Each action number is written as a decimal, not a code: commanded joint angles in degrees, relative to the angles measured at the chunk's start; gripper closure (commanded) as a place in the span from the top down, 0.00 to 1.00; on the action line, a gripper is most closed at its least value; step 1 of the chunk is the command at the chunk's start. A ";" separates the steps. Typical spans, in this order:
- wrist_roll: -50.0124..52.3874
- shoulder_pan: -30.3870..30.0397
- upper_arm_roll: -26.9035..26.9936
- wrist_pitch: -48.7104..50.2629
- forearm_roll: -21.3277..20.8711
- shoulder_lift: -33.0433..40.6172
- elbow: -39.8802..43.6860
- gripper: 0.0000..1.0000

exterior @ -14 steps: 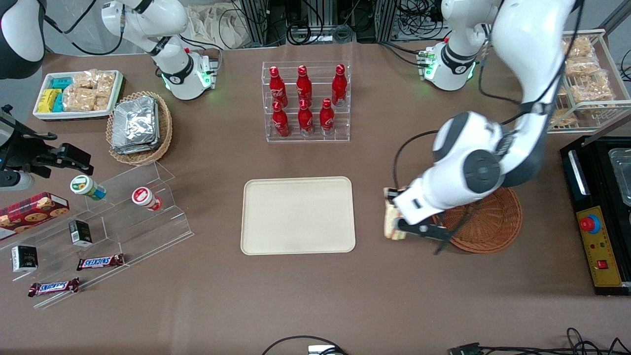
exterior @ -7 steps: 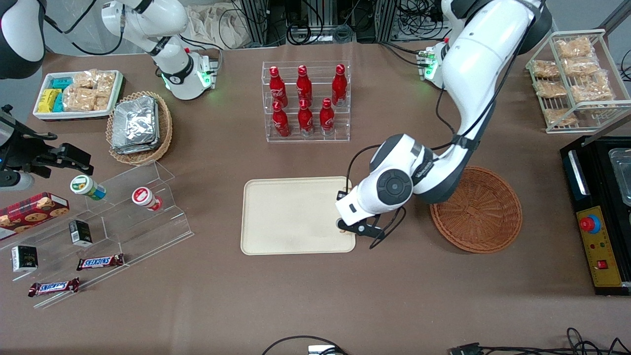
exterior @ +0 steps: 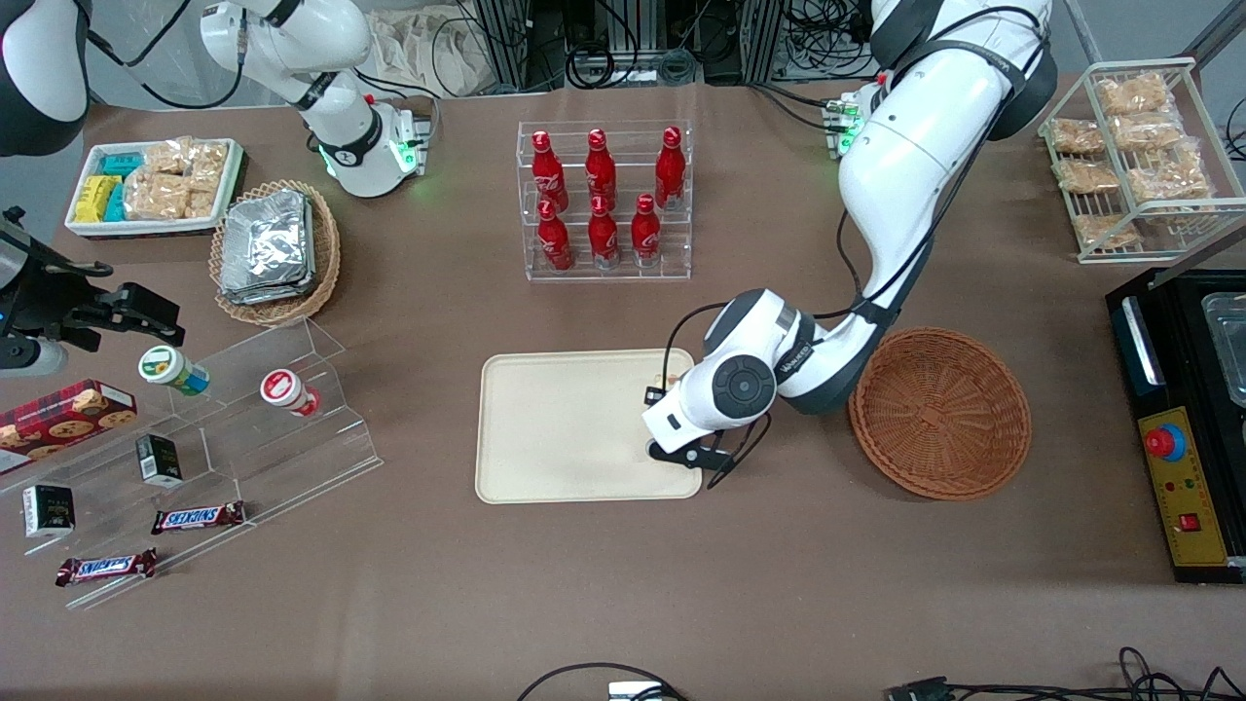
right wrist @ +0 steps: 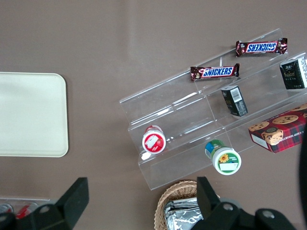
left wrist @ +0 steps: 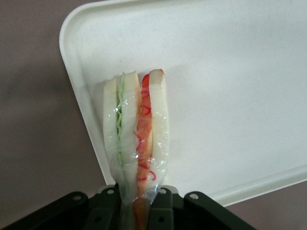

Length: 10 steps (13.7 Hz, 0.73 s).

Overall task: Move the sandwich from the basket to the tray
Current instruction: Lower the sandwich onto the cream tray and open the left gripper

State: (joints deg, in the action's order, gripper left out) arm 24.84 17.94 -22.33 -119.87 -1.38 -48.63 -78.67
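The hand [left wrist: 136,206] is closed on the sandwich [left wrist: 136,143] — clear-wrapped, cut edge showing green and red layers — above the tray [exterior: 565,428] near its corner closest to the basket [exterior: 940,412]. The basket sits on the worktop [exterior: 623,584] beside the tray.

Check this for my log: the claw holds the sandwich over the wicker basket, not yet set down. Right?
Not quite. The claw does grip the sandwich, but over a corner of the beige tray, not the basket, which sits apart toward the working arm's end of the table. The left wrist view shows the tray under the sandwich.
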 commanded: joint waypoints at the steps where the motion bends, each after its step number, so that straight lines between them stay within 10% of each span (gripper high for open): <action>1: 1.70 0.78 0.54 0.16 -1.17 -1.38 2.38 0.51; 2: 1.70 0.52 0.54 0.16 -1.17 -1.38 2.03 0.87; 3: 1.61 0.61 0.71 0.16 -1.35 -1.38 2.03 1.00; 10: 1.70 -0.18 1.24 0.51 -1.35 3.43 2.38 1.00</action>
State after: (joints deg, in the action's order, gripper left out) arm 25.37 17.68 -21.41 -120.47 -1.78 -48.62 -76.64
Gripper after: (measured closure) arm 0.053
